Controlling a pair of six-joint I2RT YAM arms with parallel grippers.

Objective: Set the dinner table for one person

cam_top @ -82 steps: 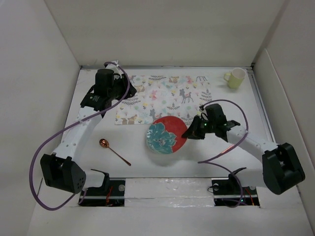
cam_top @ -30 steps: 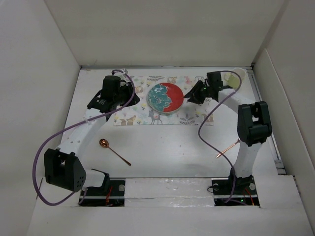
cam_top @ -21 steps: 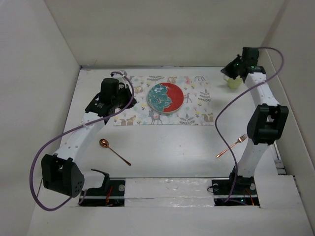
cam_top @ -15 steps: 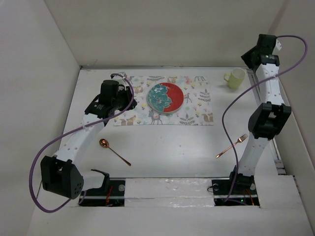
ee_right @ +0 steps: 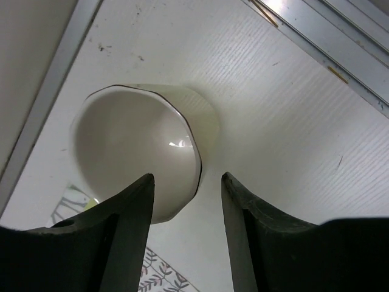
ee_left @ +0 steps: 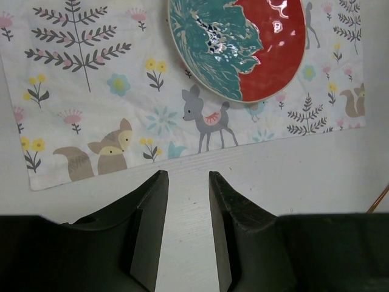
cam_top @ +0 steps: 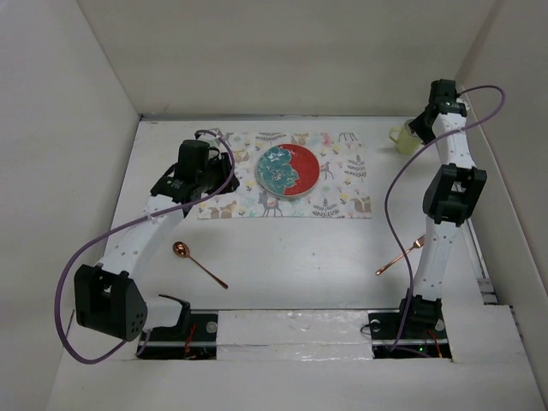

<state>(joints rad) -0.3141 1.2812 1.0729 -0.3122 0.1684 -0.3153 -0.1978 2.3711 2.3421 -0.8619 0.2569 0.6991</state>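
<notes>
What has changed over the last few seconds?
The plate went from the bare dinner table onto the placemat. The right hand let it go and swung to the far right corner, now open over the mug. The spoon and fork stayed put; the left hand barely shifted.

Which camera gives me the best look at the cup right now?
Right wrist: the cup sits left of centre, upright, its rim and empty inside plain. The top view shows only a part of it beside the right arm; the left wrist view misses it.
</notes>
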